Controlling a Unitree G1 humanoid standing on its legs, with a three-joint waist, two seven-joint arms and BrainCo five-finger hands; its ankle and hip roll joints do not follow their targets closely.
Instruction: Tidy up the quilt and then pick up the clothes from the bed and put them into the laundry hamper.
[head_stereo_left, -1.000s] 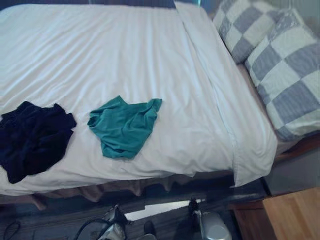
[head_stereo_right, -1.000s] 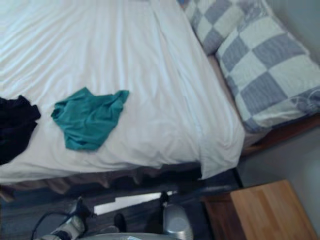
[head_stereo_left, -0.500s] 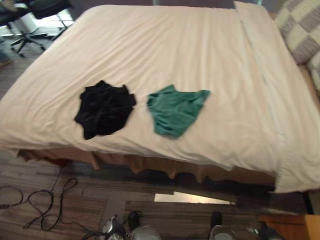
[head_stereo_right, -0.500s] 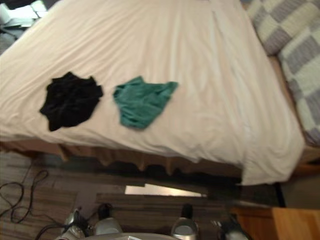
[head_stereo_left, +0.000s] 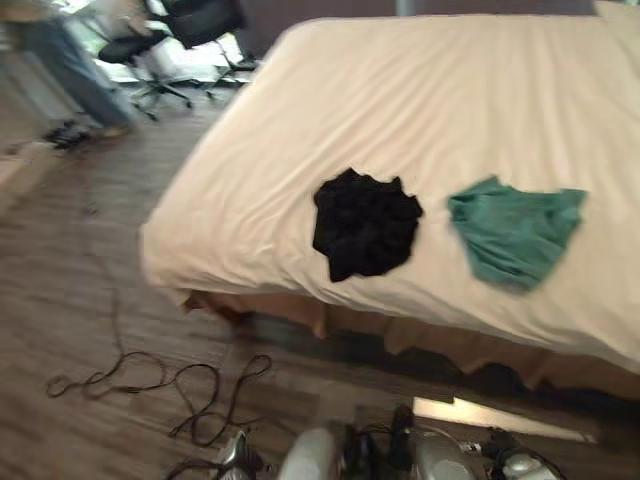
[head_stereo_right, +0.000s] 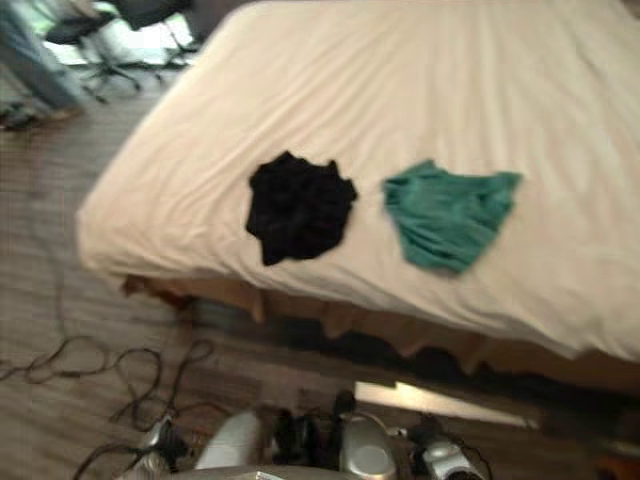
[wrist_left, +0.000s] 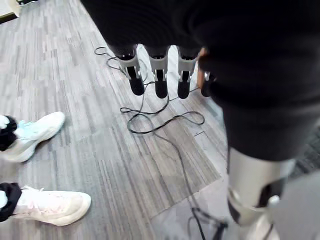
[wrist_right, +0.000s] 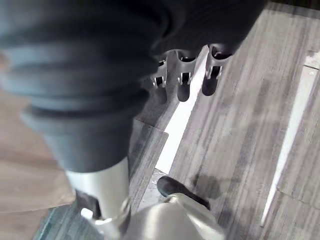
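Note:
A smooth cream quilt (head_stereo_left: 420, 100) covers the bed. On it near the front edge lie a crumpled black garment (head_stereo_left: 365, 222) and, to its right, a green garment (head_stereo_left: 515, 232). Both lie apart from each other. My left hand (wrist_left: 160, 75) hangs at my side over the wood floor, fingers straight and holding nothing. My right hand (wrist_right: 182, 80) also hangs low over the floor, fingers relaxed and holding nothing. Both hands are well short of the bed and the clothes.
The bed's left end (head_stereo_left: 165, 260) meets open wood floor (head_stereo_left: 70, 300). A person's legs (head_stereo_left: 70, 70) and black office chairs (head_stereo_left: 190, 30) stand at the far left. A person's white shoes (wrist_left: 35, 132) are on the floor near my left hand.
The camera has swung to the left: the pillows have left the picture and the bed's left end and the floor have come in. The clothes lie where they were on the quilt.

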